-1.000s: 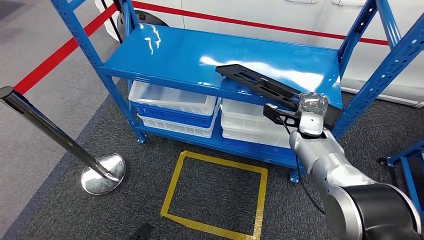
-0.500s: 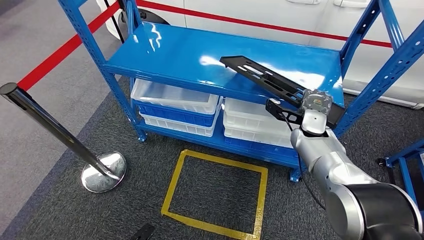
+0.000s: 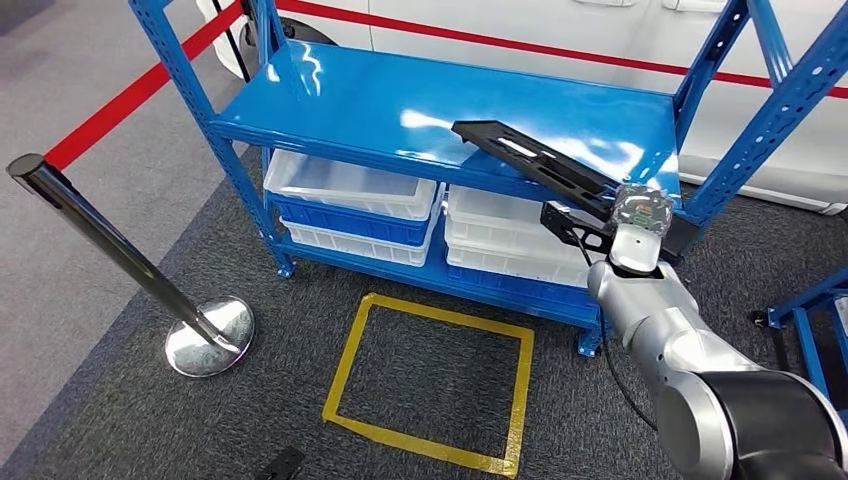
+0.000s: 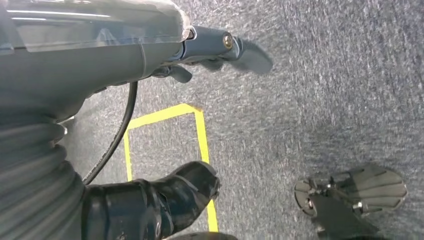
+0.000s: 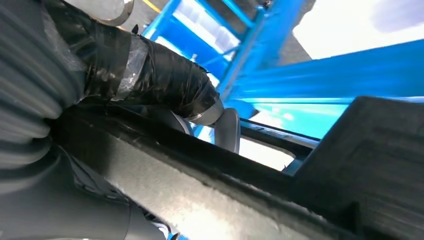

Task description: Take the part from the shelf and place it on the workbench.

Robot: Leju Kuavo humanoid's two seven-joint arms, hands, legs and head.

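The part is a long black slotted bar, lying slanted over the right half of the blue shelf's top board. My right hand grips its near end by the shelf's front right corner. In the right wrist view the tape-wrapped thumb lies over the black part, with the blue frame behind. My left hand hangs above the grey carpet holding nothing, thumb and fingers apart.
White and blue bins fill the lower shelf. A chrome stanchion with a round base stands to the left, with a red belt behind it. A yellow taped square marks the carpet before the shelf. A white car stands behind, and another blue frame to the right.
The picture has shifted slightly, so the camera moved. My right hand still holds the part, now slightly further right over the shelf.
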